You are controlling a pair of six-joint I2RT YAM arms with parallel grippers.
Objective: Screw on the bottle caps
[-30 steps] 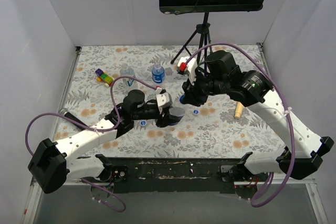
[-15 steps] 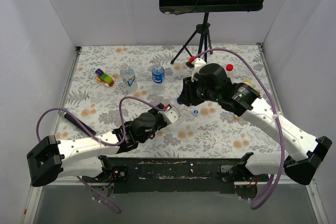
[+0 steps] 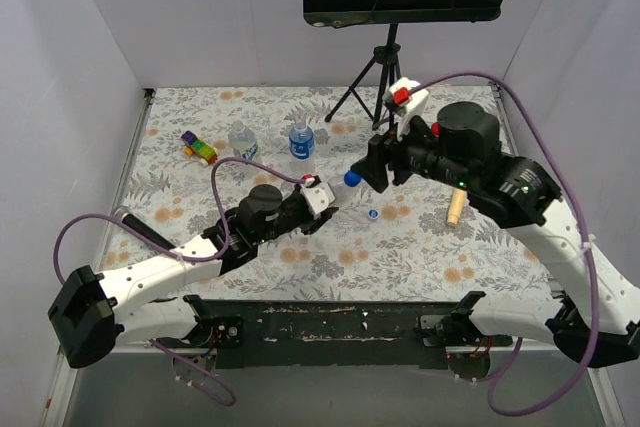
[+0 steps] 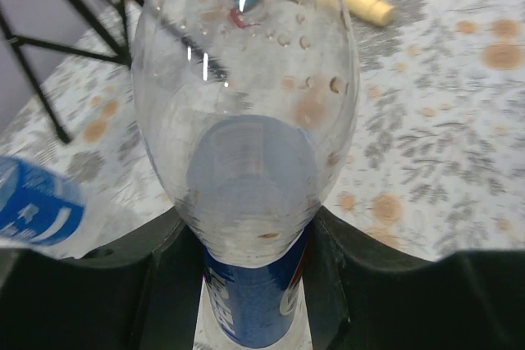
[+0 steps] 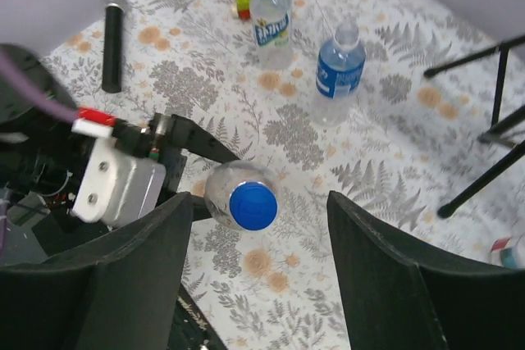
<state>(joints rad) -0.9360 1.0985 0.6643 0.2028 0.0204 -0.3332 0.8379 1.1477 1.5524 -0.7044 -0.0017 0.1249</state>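
Three bottles: left standing bottle (image 3: 243, 144), right standing bottle (image 3: 301, 141) toward tabletop (image 3: 430, 247) far edge; held bottle (image 4: 246, 120) clamped in left gripper (image 4: 250, 231), its blue cap (image 5: 253, 205) just beyond the tips of parted right gripper (image 5: 256, 220). One loose cap (image 3: 372, 213) mid-tabletop.

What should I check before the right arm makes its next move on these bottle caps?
1. Left gripper shut on held bottle: ok.
2. Blue cap sitting on that bottle's neck: ok.
3. Cap screwed fully tight: cannot tell.
4. Right gripper open, fingers apart from the cap: ok.
5. Other two bottles upright: ok.
6. Loose blue cap unobstructed: ok.
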